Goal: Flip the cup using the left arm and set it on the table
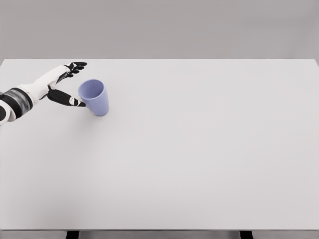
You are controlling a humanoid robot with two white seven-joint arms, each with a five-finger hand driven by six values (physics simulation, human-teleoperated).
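A light blue cup [95, 97] stands on the white table [189, 149] at the left, its open mouth facing up and tilted slightly toward me. My left hand [70, 84] is just left of the cup, fingers spread. The thumb [67, 99] reaches to the cup's left wall, touching or nearly so, while the other fingers [75, 66] point away behind it. Nothing is grasped. The right arm is out of view.
The table's far edge runs just behind the hand and cup. Two dark table legs [72, 234] show at the bottom edge.
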